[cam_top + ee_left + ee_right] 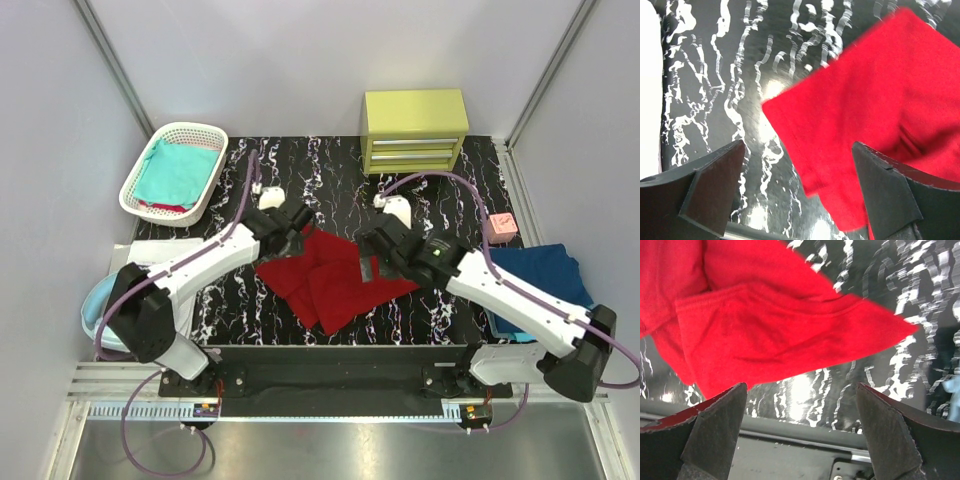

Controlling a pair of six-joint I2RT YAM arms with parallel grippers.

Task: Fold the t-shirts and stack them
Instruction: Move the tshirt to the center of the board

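Observation:
A dark red t-shirt [335, 278] lies folded over on the black marbled table [330, 180], between my two arms. My left gripper [303, 222] hovers at its upper left edge, open and holding nothing; in the left wrist view the red t-shirt [875, 105] lies flat below the spread fingers [715, 185]. My right gripper [368, 262] is open over the shirt's right side, and the red t-shirt [775, 330] lies loose beyond its fingers [715, 430]. A teal t-shirt [178, 172] sits in the white basket [138, 205]. A navy t-shirt [540, 275] lies at the right.
A yellow-green drawer unit [415, 130] stands at the back. A small pink block [504, 227] sits near the right edge. A light blue tub [92, 310] and something white lie by the left arm's base. Metal frame rails run along the near edge.

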